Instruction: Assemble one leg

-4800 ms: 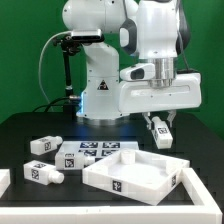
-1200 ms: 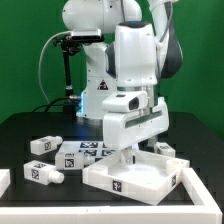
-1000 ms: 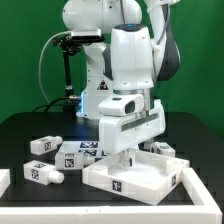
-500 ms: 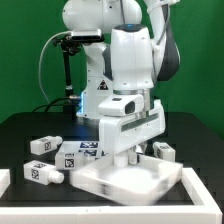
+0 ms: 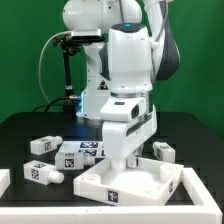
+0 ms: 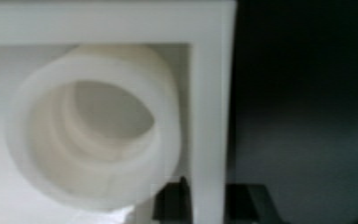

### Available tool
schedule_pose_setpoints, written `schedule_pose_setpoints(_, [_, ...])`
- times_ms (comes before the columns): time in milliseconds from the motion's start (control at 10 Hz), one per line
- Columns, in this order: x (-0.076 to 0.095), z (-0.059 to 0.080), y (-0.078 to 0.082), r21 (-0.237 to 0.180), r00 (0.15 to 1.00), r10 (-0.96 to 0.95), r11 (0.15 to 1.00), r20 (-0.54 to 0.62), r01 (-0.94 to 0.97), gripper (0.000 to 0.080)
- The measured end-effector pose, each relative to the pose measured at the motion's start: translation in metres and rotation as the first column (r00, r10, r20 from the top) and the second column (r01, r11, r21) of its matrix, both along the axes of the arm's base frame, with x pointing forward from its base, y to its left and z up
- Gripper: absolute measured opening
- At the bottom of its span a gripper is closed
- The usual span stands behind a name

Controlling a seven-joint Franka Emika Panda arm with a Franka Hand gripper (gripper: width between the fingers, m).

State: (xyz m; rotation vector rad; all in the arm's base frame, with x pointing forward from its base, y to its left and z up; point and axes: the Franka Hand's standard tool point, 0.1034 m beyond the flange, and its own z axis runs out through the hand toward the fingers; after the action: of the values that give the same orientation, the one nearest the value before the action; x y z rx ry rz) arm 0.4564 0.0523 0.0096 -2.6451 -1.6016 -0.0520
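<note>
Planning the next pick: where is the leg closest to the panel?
Exterior view's right: the leg lies on the table just behind the white panel's far corner.

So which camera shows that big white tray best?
The exterior view: the whole white tray shows there, with its rim and front tag. The wrist view gives only a blurred close-up of one wall and a round hole beside it.

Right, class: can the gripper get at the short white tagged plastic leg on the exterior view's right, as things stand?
Probably not yet: the gripper seems clamped on the wall of the large white square rimmed panel. The short white tagged leg lies uncovered on the black table; after letting go, likely yes.
</note>
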Motion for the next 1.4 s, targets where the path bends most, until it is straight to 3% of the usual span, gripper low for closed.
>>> schedule_pose_setpoints(500, [0.000, 0.000, -0.001, -0.002, 1.000, 0.027, 1.000, 0.001, -0.027, 0.0055])
schedule_pose_setpoints(600, [0.008, 0.000, -0.009, -0.002, 0.986, 0.168, 0.986, 0.020, -0.168, 0.0055])
schedule_pose_setpoints(900, [0.033, 0.001, -0.015, 0.024, 0.949, 0.309, 0.951, -0.068, -0.308, 0.0055])
schedule_pose_setpoints(1000, [0.038, 0.002, -0.017, 0.015, 0.944, 0.324, 0.946, -0.062, -0.324, 0.0055])
schedule_pose_setpoints(1400, [0.039, 0.001, -0.019, 0.013, 0.929, 0.367, 0.930, -0.042, -0.367, 0.0058])
